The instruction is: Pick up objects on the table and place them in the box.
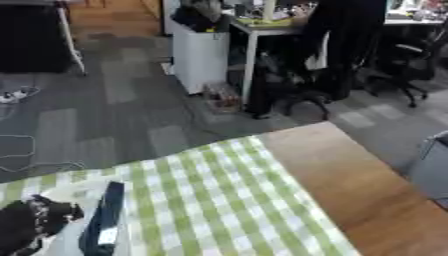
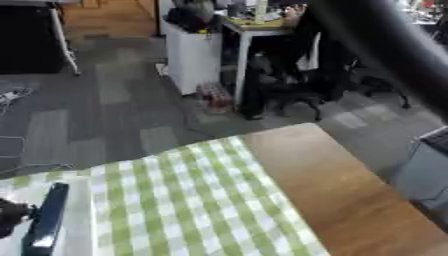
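Head stereo pair (tilted) overlooking table point(image 1: 350, 190).

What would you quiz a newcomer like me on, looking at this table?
1. True or false: the checked cloth covers the whole table.
2. In which corner does the robot's left hand show? A lower left, B upper right, C lower right.
3. Fill in: the cloth's squares are white and ____.
Key: 1 false, bare wood shows on the right; 2 A; 3 green.

Tablecloth point(image 1: 219, 200): green-white checked cloth, matt; table point(image 1: 367, 190): smooth bare wood; floor point(image 1: 114, 115): grey carpet tiles, matt.
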### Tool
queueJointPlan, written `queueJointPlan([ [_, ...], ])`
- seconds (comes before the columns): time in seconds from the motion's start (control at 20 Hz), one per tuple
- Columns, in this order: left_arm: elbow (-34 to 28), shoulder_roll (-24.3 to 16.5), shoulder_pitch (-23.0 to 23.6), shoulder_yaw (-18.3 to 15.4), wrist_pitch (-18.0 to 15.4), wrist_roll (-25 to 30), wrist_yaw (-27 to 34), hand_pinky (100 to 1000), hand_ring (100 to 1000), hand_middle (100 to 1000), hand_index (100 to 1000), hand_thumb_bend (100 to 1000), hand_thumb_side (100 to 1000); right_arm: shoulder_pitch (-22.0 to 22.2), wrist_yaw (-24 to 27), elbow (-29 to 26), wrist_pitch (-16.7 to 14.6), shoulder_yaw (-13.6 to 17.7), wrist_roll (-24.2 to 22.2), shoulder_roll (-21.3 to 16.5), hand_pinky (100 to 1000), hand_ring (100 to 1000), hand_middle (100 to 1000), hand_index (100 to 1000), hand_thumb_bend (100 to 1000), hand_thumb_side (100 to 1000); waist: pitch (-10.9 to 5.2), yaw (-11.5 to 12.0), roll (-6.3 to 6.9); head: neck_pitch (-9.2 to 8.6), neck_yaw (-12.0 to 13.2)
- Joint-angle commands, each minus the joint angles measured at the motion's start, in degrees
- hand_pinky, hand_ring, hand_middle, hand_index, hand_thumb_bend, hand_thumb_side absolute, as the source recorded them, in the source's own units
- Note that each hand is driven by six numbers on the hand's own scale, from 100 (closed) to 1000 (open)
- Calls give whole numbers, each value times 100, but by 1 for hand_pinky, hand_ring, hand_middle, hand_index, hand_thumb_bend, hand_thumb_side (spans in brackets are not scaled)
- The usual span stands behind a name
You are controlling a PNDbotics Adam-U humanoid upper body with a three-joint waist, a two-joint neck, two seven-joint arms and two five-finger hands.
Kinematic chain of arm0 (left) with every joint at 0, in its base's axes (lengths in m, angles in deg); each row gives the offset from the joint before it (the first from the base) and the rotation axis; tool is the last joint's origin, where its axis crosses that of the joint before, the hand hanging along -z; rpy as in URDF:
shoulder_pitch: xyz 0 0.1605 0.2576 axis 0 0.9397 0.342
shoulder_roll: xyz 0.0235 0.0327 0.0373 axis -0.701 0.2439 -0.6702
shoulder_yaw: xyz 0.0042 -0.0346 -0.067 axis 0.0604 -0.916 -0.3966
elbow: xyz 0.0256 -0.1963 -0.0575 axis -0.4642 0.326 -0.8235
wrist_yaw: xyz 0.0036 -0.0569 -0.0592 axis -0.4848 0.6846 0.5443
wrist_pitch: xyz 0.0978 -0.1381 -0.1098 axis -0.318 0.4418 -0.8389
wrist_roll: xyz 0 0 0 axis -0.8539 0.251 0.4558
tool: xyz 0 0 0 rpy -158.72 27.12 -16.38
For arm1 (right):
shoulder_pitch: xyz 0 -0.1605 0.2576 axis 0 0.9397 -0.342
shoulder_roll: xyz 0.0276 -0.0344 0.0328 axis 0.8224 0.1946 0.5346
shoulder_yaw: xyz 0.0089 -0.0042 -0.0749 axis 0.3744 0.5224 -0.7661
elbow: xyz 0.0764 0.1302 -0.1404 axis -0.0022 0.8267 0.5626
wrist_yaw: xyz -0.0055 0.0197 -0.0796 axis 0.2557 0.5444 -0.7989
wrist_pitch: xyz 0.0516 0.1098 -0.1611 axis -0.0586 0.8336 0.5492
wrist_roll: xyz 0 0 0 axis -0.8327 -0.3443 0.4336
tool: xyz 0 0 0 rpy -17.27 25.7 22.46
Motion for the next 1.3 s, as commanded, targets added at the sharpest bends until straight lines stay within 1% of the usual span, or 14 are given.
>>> queueJointPlan([
  [0.05, -177, -106, -75, -33, -932, -176, 445, 858, 840, 962, 1000, 381, 1000, 49, 30, -21, -8, 7, 1, -50, 594, 595, 531, 651, 100, 918, -58, 26, 10, -85, 23],
  [0.2, -439, -181, -115, -115, -932, 580, 1192, 912, 899, 993, 1000, 522, 1000, 84, 45, -20, 12, 31, 13, -33, 595, 595, 531, 651, 100, 917, -85, 78, -3, -61, -12],
  [0.3, -593, -254, -169, -210, -932, 1088, 1767, 935, 922, 1000, 1000, 560, 1000, 118, 61, -24, 28, 50, 21, -18, 595, 595, 531, 651, 100, 917, -110, 113, -15, -51, -32],
  [0.65, -741, -410, -261, -602, -932, 2908, 3683, 940, 931, 1000, 1000, 601, 1000, 223, 146, -49, 74, 103, 48, 46, 595, 595, 531, 651, 100, 916, -176, 248, -64, -77, -102],
  [0.8, -1128, -619, -132, -827, -932, 3371, 4588, 884, 880, 968, 1000, 400, 1000, 265, 154, -48, 115, 159, 89, 82, 596, 596, 532, 651, 100, 915, -213, 369, -65, -43, -198],
  [0.85, -1435, -765, -9, -948, -932, 3456, 4817, 884, 880, 968, 1000, 400, 1000, 289, 164, -50, 131, 185, 112, 96, 596, 596, 532, 651, 100, 915, -232, 423, -65, -21, -237],
  [0.9, -1810, -934, 155, -1069, -932, 3501, 4988, 890, 866, 942, 1000, 285, 1000, 314, 177, -53, 146, 209, 135, 113, 597, 597, 532, 651, 100, 915, -251, 476, -67, 4, -273],
  [0.95, -2342, -1152, 410, -1213, -932, 3487, 5109, 881, 854, 922, 994, 212, 1000, 350, 195, -56, 166, 243, 165, 140, 597, 597, 532, 652, 100, 914, -275, 544, -77, 50, -327],
  [1.0, -2854, -1344, 710, -1379, -932, 3431, 5192, 844, 824, 900, 983, 203, 1000, 383, 209, -62, 190, 270, 192, 167, 599, 598, 533, 652, 100, 913, -292, 601, -91, 90, -383],
  [1.05, -3357, -1517, 1077, -1569, -932, 3315, 5236, 853, 832, 907, 988, 204, 1000, 435, 225, -75, 226, 311, 229, 211, 599, 598, 533, 652, 100, 913, -319, 683, -116, 152, -468],
  [1.1, -3611, -1618, 1387, -1761, -925, 3171, 5197, 769, 784, 868, 941, 187, 1000, 487, 234, -96, 265, 348, 266, 261, 600, 599, 534, 652, 100, 913, -344, 764, -146, 222, -556],
  [1.15, -3736, -1633, 1655, -1852, -928, 3050, 5137, 793, 795, 878, 953, 192, 1000, 547, 242, -126, 306, 387, 304, 325, 600, 599, 534, 652, 100, 914, -369, 844, -180, 294, -634],
  [1.25, -3828, -1405, 2254, -1905, -931, 2892, 4946, 524, 604, 746, 773, 159, 1000, 680, 261, -195, 398, 479, 385, 480, 601, 600, 535, 652, 100, 912, -422, 1047, -262, 443, -830],
  [1.3, -3842, -1164, 2563, -1892, -931, 2821, 4847, 297, 501, 669, 706, 151, 1000, 746, 273, -237, 445, 528, 431, 569, 601, 600, 535, 652, 100, 912, -451, 1145, -303, 502, -928],
])
